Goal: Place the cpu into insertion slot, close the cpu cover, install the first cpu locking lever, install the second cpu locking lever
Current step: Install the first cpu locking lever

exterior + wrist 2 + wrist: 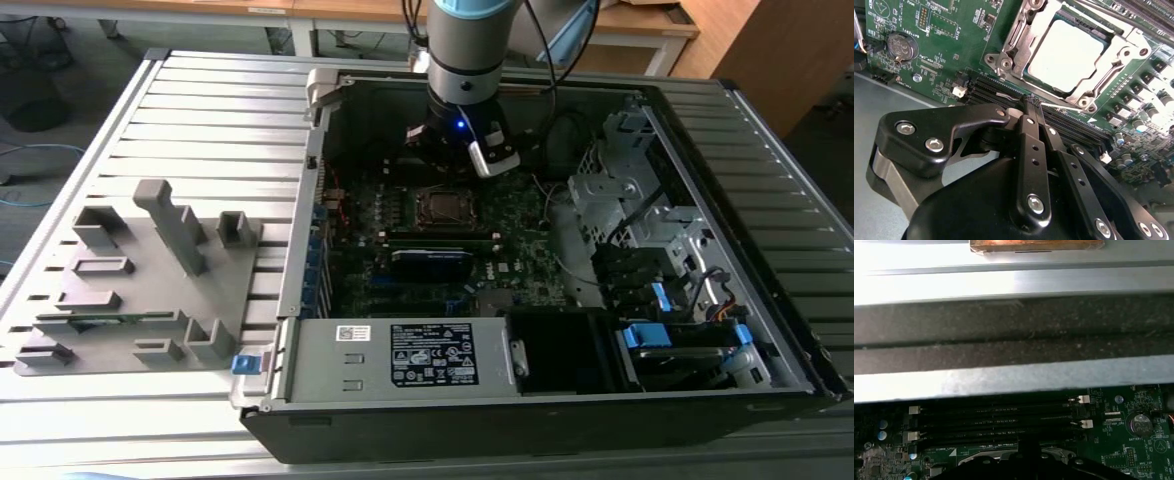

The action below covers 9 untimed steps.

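The cpu (pixel 1066 52) lies flat in the insertion slot (pixel 441 205), its silvery face showing through the window of the cpu cover (pixel 1020 37). The cover lies down over it. My gripper (pixel 1030 103) is shut, fingertips together, just beside the socket's edge over the black memory slots (pixel 989 87). A thin silvery locking lever (pixel 1004 94) runs along that edge up to the fingertips; I cannot tell whether they touch it. In the exterior view the gripper (pixel 454 160) hangs low inside the open computer case, just behind the socket.
Green motherboard (pixel 949 30) with a coin battery (pixel 901 47). The case's metal wall (pixel 1014 375) stands close behind the gripper. Drive cages and cables (pixel 627 210) are on the exterior view's right, the power supply (pixel 400 355) at the front, a grey fixture block (pixel 147 280) outside on the left.
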{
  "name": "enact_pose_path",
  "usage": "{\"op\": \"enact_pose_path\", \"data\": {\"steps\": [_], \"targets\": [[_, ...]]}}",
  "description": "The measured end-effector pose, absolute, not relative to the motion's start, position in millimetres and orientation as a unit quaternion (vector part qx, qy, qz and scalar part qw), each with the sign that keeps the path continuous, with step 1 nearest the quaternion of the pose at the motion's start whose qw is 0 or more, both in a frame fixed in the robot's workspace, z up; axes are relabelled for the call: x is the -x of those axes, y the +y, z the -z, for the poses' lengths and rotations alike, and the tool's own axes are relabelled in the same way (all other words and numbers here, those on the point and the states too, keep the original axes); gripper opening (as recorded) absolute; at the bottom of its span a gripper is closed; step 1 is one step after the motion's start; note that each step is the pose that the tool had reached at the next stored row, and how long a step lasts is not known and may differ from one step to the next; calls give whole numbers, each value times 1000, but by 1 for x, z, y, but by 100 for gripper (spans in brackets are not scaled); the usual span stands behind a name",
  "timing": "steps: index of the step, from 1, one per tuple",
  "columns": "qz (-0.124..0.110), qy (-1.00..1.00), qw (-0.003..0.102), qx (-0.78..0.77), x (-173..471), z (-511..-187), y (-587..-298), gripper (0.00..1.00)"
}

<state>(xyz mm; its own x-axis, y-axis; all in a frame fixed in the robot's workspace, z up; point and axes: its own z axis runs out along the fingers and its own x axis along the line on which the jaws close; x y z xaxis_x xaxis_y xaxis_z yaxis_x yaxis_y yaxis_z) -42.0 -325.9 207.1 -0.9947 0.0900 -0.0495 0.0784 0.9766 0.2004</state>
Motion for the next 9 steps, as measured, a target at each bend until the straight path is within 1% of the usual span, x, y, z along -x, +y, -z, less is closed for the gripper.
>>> {"op": "enact_pose_path", "data": {"steps": [9], "targets": [[-99,992,32,-70,42,-206,-326,11]]}}
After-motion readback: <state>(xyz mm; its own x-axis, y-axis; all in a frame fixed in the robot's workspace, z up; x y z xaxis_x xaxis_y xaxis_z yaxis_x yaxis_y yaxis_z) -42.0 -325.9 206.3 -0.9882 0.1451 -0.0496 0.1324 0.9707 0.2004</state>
